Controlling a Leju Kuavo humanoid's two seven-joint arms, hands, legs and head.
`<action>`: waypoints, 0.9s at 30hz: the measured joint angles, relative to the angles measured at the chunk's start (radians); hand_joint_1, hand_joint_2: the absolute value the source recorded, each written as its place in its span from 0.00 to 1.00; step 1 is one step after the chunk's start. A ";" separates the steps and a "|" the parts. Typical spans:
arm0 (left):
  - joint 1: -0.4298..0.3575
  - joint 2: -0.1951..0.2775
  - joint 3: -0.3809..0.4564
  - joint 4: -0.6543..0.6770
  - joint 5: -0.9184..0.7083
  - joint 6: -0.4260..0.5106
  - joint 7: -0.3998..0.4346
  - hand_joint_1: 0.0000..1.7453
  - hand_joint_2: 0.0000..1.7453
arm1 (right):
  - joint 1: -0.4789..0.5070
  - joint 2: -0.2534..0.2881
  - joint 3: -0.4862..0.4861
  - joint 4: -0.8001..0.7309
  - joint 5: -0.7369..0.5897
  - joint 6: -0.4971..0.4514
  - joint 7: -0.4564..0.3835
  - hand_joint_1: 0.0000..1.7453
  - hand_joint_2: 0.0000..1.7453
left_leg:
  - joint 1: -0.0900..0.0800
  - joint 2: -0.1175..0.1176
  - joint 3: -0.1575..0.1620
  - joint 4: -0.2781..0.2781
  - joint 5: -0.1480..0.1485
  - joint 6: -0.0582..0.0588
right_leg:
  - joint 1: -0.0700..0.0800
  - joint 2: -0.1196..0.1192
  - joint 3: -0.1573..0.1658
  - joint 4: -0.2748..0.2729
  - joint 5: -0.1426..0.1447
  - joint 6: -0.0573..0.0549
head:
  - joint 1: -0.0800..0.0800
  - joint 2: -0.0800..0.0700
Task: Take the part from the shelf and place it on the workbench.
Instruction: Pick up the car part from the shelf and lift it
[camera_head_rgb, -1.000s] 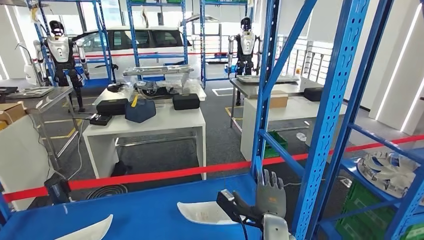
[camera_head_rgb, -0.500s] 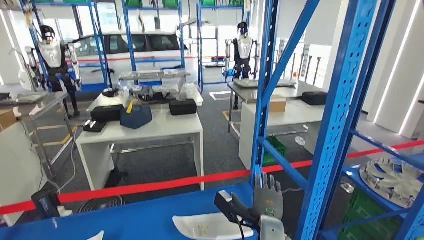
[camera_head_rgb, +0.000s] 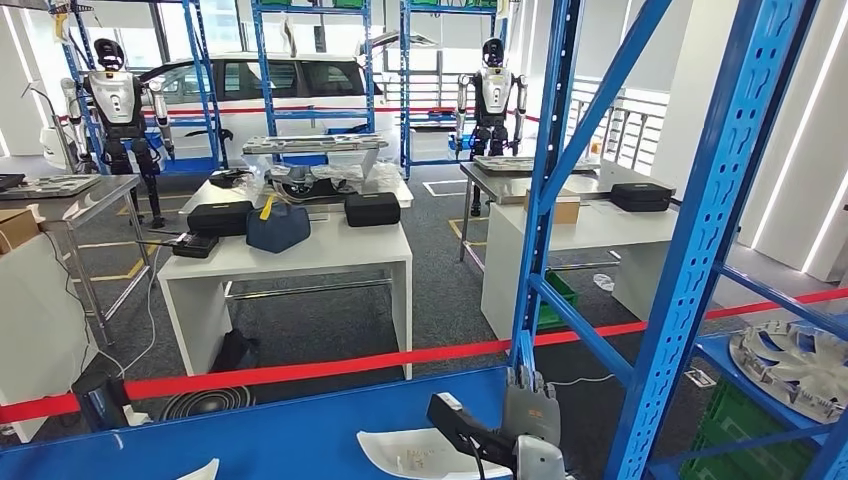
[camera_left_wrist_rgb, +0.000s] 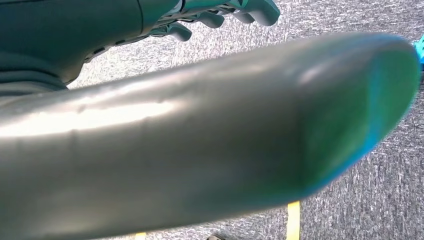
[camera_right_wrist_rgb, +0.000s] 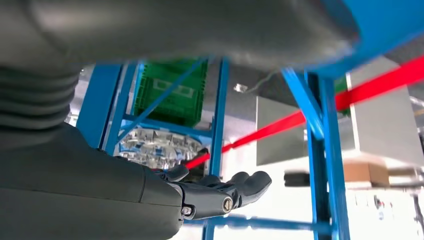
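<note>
The robot is standing at a blue shelf (camera_head_rgb: 300, 440), looking across its top surface toward a workshop beyond. A white curved part (camera_head_rgb: 415, 452) is lying flat on the shelf surface, just beside the shelf's blue upright post (camera_head_rgb: 545, 200). The right hand (camera_head_rgb: 528, 415) is hovering between the part and that post, fingers pointing away from the robot and spread apart, holding nothing; in the right wrist view the same hand (camera_right_wrist_rgb: 220, 192) is reaching out flat and empty. The left hand (camera_left_wrist_rgb: 220, 15) is hanging low over grey carpet, its fingers extended, and nothing appears to be in them.

Judging from this, the reaching step is in hand: the part is not yet gripped and the workbench stage has not begun. The next move seems to call for bringing the right hand down and across from the post onto the part's near edge, then closing the fingers around it. The post is standing very near the hand, so a knock against it looks like the main risk.
</note>
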 joint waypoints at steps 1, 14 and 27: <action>0.000 0.000 0.000 0.000 -0.002 0.000 0.002 0.00 0.00 | 0.000 0.003 0.000 0.006 -0.004 0.009 0.000 0.00 1.00 | 0.000 0.000 0.000 0.000 0.000 0.000 | 0.000 0.000 0.000 0.000 0.000 0.000 | 0.000 0.000; -0.001 -0.006 0.000 0.000 -0.006 0.000 0.004 0.00 0.00 | -0.006 0.018 -0.001 0.060 -0.010 0.104 0.000 0.00 1.00 | 0.001 0.000 0.003 -0.003 0.000 -0.001 | 0.001 0.000 0.001 0.001 -0.002 0.001 | 0.000 0.000; -0.006 -0.007 0.000 0.000 -0.010 0.000 0.016 0.00 0.00 | -0.008 0.017 -0.001 0.110 -0.011 0.164 0.000 0.00 1.00 | 0.001 0.001 0.004 -0.003 0.000 -0.001 | 0.001 0.000 0.001 0.001 -0.002 0.001 | 0.000 0.000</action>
